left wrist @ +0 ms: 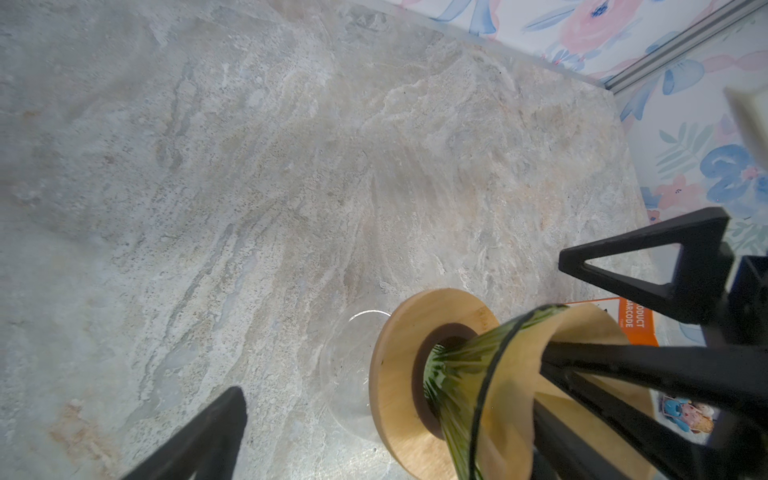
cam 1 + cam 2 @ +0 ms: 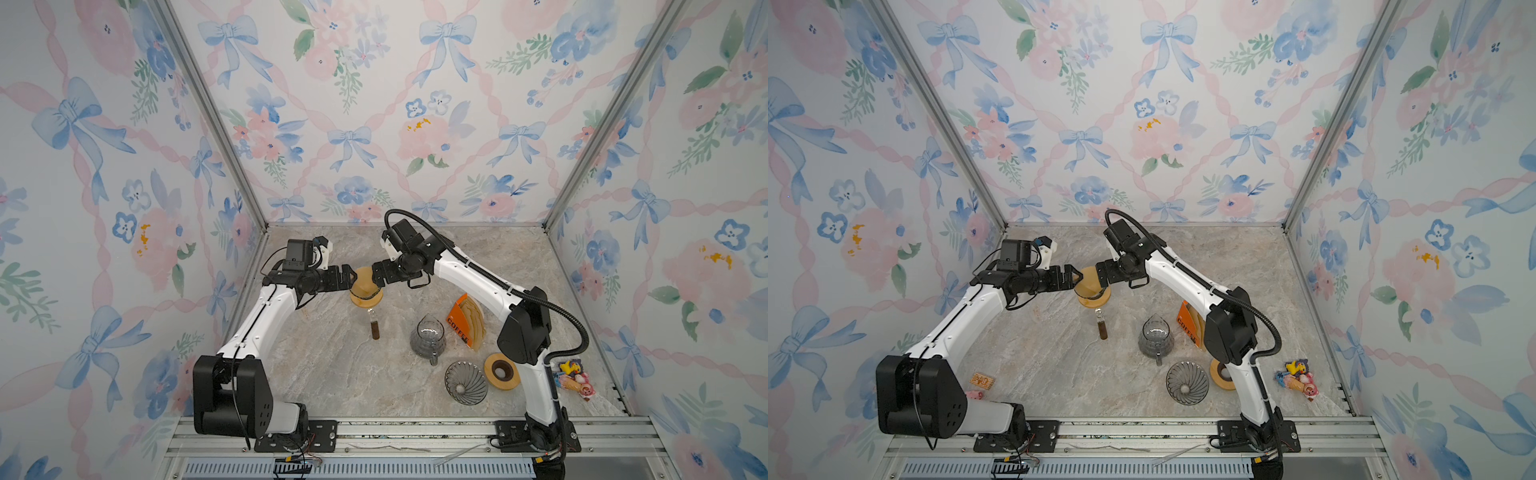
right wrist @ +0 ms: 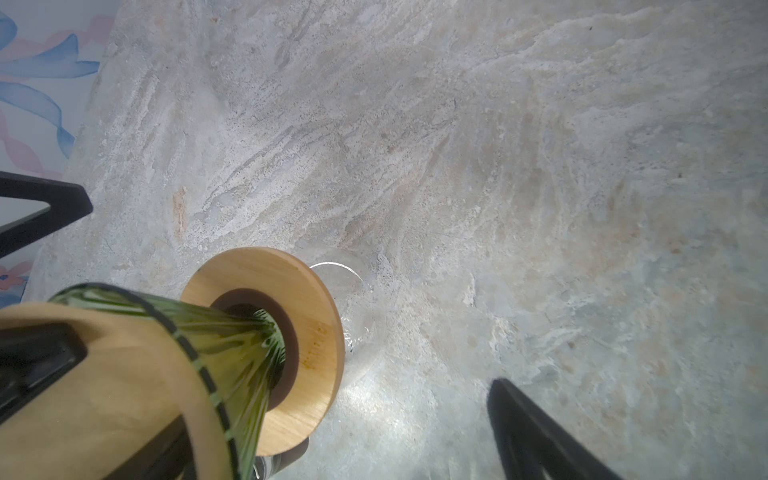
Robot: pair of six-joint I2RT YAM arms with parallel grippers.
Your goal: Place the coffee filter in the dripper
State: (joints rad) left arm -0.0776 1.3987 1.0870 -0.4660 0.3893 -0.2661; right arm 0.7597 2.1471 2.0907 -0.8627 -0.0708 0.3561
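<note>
Here, paper cone [image 1: 515, 374] in ribbed glass [image 1: 453, 374]

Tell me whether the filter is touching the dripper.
Touching. The right wrist view shows the filter seated inside the dripper, its paper lying against the green glass wall right up to the rim, with no gap between them.

White arm shells [image 2: 270, 311], black joints [image 2: 525, 328] — one ribbed black cable [image 2: 569, 313]
</note>
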